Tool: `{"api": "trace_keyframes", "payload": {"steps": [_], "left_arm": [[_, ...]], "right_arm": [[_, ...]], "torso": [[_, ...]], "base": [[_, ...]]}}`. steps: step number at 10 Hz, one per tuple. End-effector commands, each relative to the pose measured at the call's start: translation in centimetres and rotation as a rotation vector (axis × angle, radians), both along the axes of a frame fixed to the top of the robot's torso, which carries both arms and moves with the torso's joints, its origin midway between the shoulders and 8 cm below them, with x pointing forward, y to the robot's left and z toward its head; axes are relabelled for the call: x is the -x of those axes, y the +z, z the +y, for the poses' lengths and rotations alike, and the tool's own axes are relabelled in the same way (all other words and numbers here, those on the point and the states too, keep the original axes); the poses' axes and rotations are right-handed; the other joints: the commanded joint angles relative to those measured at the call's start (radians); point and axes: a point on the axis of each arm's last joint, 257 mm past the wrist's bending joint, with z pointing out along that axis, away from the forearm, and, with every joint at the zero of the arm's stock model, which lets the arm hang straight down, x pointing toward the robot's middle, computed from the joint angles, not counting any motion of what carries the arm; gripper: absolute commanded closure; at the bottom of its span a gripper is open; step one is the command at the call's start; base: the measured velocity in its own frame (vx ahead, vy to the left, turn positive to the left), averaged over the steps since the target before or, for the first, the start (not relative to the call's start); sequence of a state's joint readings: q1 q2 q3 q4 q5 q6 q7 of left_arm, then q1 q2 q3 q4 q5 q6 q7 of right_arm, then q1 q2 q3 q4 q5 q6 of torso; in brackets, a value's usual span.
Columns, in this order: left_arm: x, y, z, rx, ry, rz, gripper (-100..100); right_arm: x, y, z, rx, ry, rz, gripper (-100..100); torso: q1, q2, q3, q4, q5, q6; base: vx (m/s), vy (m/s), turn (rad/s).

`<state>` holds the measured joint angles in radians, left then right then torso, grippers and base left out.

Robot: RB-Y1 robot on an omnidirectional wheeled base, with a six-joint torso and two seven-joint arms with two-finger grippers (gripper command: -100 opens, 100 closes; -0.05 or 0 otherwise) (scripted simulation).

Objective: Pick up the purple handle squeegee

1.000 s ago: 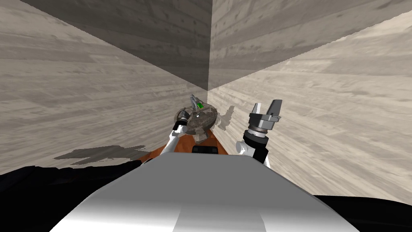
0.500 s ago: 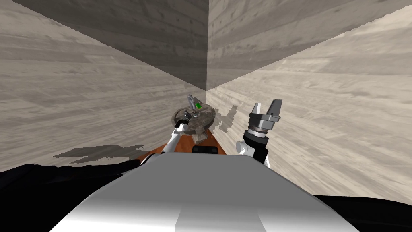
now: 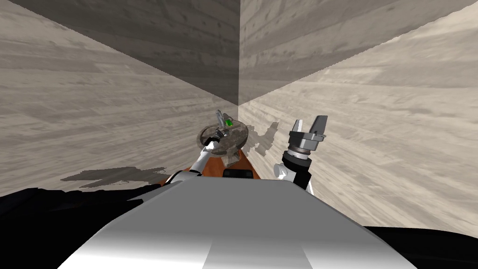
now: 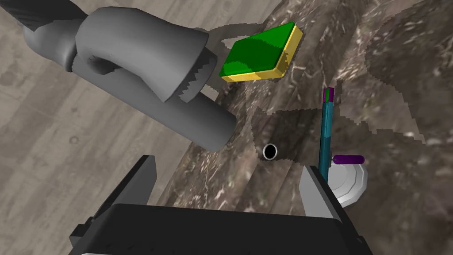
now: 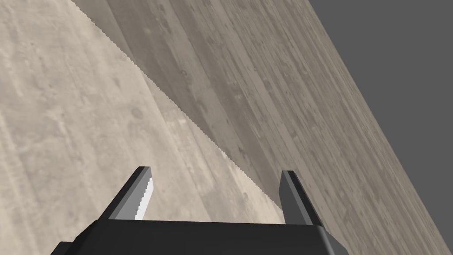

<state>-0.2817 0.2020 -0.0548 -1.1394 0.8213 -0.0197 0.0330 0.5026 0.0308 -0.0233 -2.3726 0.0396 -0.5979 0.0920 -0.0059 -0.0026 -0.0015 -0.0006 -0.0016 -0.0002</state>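
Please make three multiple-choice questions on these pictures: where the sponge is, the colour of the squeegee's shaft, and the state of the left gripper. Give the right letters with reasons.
1. Where is the green and yellow sponge?
A. on the dark marbled surface near the grey faucet
B. on the wall
C. on the floor
2. What colour is the squeegee's long shaft?
A. red
B. white
C. teal
3. How are the left gripper's fingers?
A. shut on the sponge
B. open, holding nothing
C. shut on the squeegee
1 A: it lies by the spout. 2 C: teal, with a purple tip. 3 B: they stand apart.
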Motion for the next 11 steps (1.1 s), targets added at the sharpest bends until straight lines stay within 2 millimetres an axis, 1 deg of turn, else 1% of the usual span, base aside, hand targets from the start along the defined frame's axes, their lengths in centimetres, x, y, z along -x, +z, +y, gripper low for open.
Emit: {"api": "trace_keyframes", "payload": {"steps": [1,2,3,5,8,11], "left_arm": [[-0.2,-0.9,0.0,0.013,-0.003,0.029,-100],[-0.6,-1.6,0.1,0.031,-0.005,0.056,-100],[-1.1,-1.7,0.0,0.049,-0.008,0.072,-100],[-1.5,-3.2,0.4,0.079,-0.006,0.124,-100],[-1.8,-4.7,0.9,0.112,0.000,0.183,-100],[-1.7,-5.9,1.1,0.134,0.004,0.223,-100]], "right_arm": [[0.0,0.0,0.0,0.000,0.000,0.000,0],[0.0,0.0,0.0,0.000,0.000,0.000,0],[0.0,0.0,0.0,0.000,0.000,0.000,0],[0.0,0.0,0.0,0.000,0.000,0.000,0],[0.0,0.0,0.0,0.000,0.000,0.000,0],[0.0,0.0,0.0,0.000,0.000,0.000,0]], "torso": [[0.000,0.000,0.000,0.000,0.000,0.000],[0.002,0.000,0.000,0.000,0.000,0.000],[0.003,0.001,0.000,0.000,0.001,0.000],[0.002,0.000,0.000,0.000,0.000,0.000],[0.002,0.001,0.001,0.000,0.000,0.000],[0.004,0.003,0.001,0.000,0.001,0.000]], "base": [[0.023,-0.067,0.015],[0.015,-0.047,0.019],[0.016,-0.064,0.025],[0.024,-0.075,0.033],[0.009,-0.066,0.020],[-0.009,-0.044,0.010]]}}
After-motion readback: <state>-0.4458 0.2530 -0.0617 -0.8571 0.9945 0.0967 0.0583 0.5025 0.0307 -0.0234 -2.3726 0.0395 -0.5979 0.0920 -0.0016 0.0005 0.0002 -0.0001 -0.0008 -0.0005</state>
